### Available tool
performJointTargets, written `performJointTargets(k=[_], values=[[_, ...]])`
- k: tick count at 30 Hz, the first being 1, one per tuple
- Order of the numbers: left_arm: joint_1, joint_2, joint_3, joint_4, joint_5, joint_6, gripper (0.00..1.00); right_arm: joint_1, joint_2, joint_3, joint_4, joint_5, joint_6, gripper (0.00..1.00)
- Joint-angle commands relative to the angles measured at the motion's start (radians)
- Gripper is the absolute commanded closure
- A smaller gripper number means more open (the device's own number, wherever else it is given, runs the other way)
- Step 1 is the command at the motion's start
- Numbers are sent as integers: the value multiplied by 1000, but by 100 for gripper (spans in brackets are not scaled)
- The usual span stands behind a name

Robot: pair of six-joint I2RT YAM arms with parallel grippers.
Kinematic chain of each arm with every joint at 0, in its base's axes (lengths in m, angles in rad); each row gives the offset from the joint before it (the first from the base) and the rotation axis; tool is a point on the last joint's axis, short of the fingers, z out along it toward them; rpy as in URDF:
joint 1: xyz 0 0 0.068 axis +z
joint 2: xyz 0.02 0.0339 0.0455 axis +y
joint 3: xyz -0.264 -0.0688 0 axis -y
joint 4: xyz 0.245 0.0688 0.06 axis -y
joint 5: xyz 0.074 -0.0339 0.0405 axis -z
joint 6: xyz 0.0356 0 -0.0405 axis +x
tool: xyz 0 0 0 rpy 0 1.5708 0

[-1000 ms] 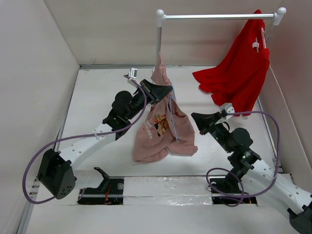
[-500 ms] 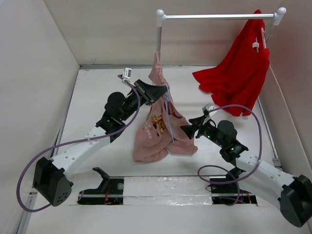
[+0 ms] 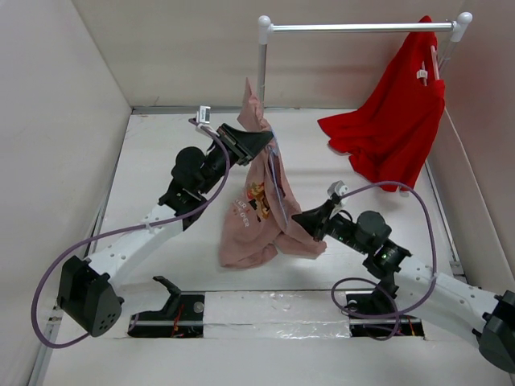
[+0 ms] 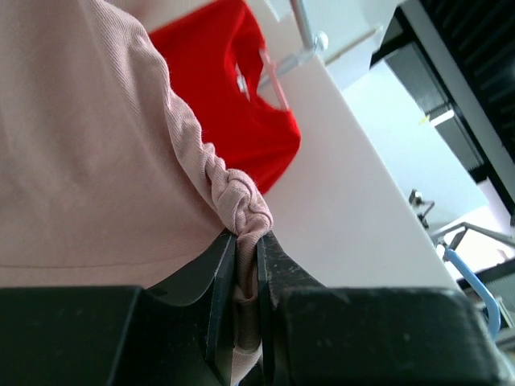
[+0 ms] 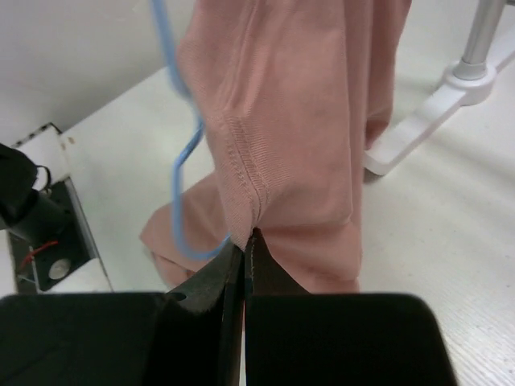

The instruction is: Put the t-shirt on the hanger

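The dusty pink t-shirt (image 3: 257, 217) hangs bunched from my left gripper (image 3: 264, 141), its lower part resting on the table. In the left wrist view that gripper (image 4: 246, 241) is shut on a twisted fold of the pink cloth (image 4: 80, 161). The hanger (image 3: 279, 193), a thin pale blue-lavender wire, runs down the shirt's front and shows in the right wrist view (image 5: 179, 185) beside the cloth. My right gripper (image 3: 299, 215) is at the shirt's lower right edge. Its jaws (image 5: 247, 237) are shut on a stitched seam of the t-shirt (image 5: 298, 121).
A white rail (image 3: 362, 27) on a post (image 3: 261, 64) spans the back, with a bright red garment (image 3: 394, 121) hung at its right end and trailing onto the table. The rack's foot (image 5: 438, 104) lies just behind the shirt. Walls close in on both sides.
The right arm swung left to the shirt, opened, then shut on its lower edge. The left gripper carried the shirt's top a little up and back.
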Motion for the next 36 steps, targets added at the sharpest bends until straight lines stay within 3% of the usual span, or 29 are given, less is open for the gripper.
performJointTargets(k=[1,11,19,23,29,33,36], values=[[20,23,109,159,-46,3,100,62,-61,-41,-57,117,34,100],[131,55,150,280,-26,-141,100,131,-134,-115,-178,223,144,100],[131,88,202,260,-135,-184,100,202,-46,-173,-113,261,161,100],[192,127,222,313,-106,-254,100,272,2,-140,-163,321,178,100],[201,147,304,256,-163,-158,100,378,-30,-90,-293,422,221,100],[201,164,371,218,-227,-17,100,429,-53,-106,-316,414,281,100],[201,164,379,152,-229,89,100,485,-87,-39,-433,454,305,100]])
